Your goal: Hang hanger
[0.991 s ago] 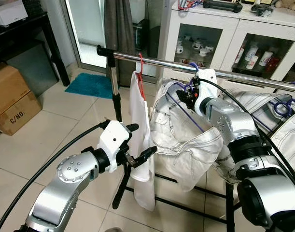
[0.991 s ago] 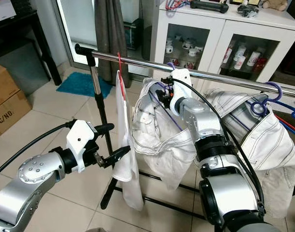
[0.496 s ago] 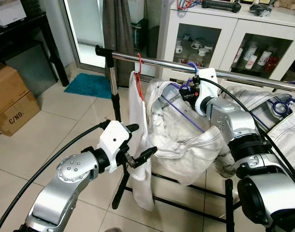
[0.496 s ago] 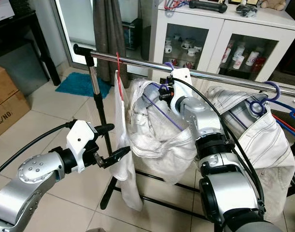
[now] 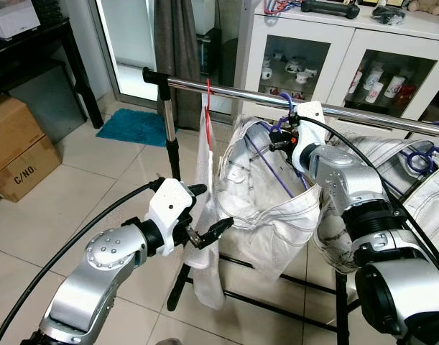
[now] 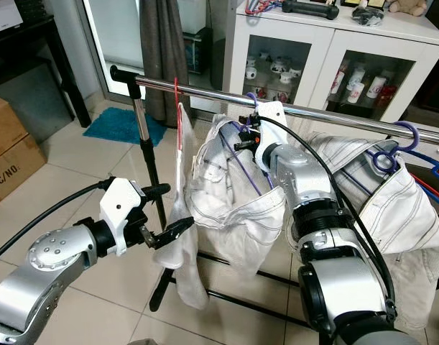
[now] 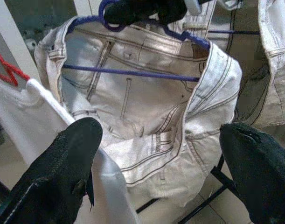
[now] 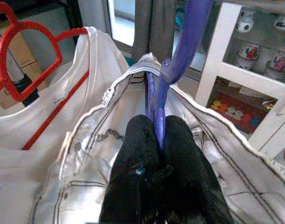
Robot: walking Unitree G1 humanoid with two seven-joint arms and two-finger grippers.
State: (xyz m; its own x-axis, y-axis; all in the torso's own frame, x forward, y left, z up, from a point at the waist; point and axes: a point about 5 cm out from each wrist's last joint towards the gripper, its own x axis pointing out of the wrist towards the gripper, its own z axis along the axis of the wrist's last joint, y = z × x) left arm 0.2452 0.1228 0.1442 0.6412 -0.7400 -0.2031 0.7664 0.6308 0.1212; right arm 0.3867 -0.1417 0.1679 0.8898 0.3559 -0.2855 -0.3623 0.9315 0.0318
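Observation:
A purple hanger (image 8: 172,60) carries white jeans (image 5: 276,208), and its hook (image 5: 286,108) reaches up to the chrome rail (image 5: 233,91); whether it rests on the rail I cannot tell. My right gripper (image 8: 156,140) is shut on the hanger's neck just under the hook, close below the rail (image 6: 205,90). Lower and nearer, my left gripper (image 5: 208,210) stands open, facing the jeans (image 7: 147,116), with its upper finger by a white garment (image 5: 205,273).
The white garment hangs from a red hanger (image 5: 208,97) on the rail, left of the jeans. More jeans on a purple hanger (image 5: 420,154) hang at the right. The rack's upright (image 5: 169,136) and base bar (image 5: 276,309) stand ahead. Cardboard boxes (image 5: 18,151) sit left, a white cabinet (image 5: 348,50) behind.
The jeans have swung a little to the left. The white garment's lower end has drawn in by the left gripper. The left arm stayed put.

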